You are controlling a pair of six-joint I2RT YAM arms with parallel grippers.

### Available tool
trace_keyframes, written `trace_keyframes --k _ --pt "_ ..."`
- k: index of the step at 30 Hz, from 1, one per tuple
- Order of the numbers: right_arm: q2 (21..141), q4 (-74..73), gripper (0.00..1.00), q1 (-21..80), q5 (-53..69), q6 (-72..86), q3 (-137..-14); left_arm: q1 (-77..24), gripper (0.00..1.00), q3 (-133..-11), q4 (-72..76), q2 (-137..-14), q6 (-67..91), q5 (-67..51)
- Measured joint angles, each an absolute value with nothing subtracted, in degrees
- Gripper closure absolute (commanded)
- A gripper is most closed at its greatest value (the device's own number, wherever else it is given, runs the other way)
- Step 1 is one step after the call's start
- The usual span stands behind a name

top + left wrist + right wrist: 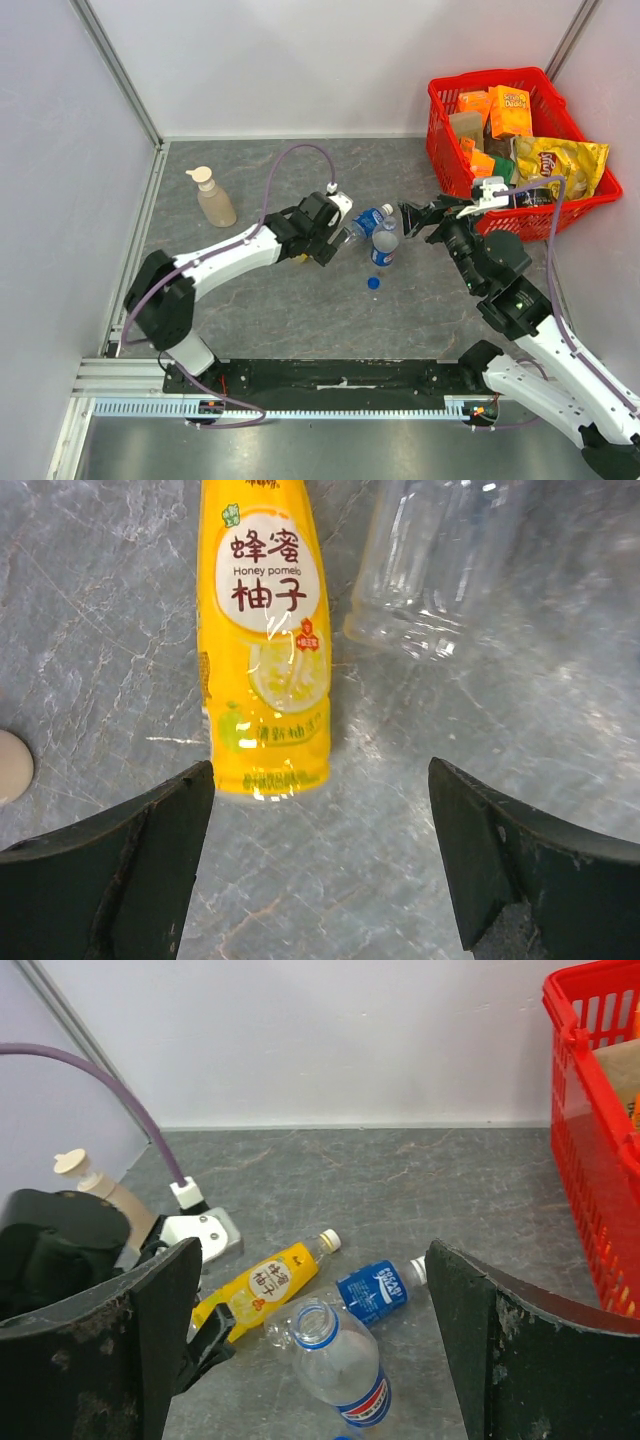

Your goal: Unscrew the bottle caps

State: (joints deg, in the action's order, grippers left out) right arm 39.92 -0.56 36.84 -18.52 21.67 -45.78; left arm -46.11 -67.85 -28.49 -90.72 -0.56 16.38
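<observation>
Blue cap (373,283) — small, round, loose on table (280,305) — left tool (320,780), right tool (312,1255) both spread

light: bright, diffuse | shadows: soft | glare: glints on yellow bottle (262,680) | focus: sharp

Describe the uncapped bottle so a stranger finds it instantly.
From the red basket, look left to the table centre. The uncapped bottle stands upright, blue ring round its bare neck; the yellow juice bottle and the other clear bottle lie flat, white caps on.
</observation>
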Motion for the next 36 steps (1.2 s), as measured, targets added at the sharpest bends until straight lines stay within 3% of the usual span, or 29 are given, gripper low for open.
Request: trace_keyframes --k 18,20,24,36 --pt "40.73 -2.22 0.02 36.84 -21.74 19.27 -45.78 -35.9 0.16 -68.95 -21.26 -106.06 -6.7 11.09" --pt "40.73 -2.24 0.02 36.84 -21.93 19.25 -45.78 -35.55 0.21 -68.95 -20.45 -107.31 -7.27 10.02" --pt "40.75 -2.24 0.02 36.84 -21.96 19.25 -45.78 -34.65 0.43 -69.82 -18.79 -108.38 -8.01 8.45" --pt "42.41 -2.66 0.02 36.69 -19.68 19.62 -46.3 -32.42 0.44 -70.13 -20.86 -106.24 -8.54 7.4"
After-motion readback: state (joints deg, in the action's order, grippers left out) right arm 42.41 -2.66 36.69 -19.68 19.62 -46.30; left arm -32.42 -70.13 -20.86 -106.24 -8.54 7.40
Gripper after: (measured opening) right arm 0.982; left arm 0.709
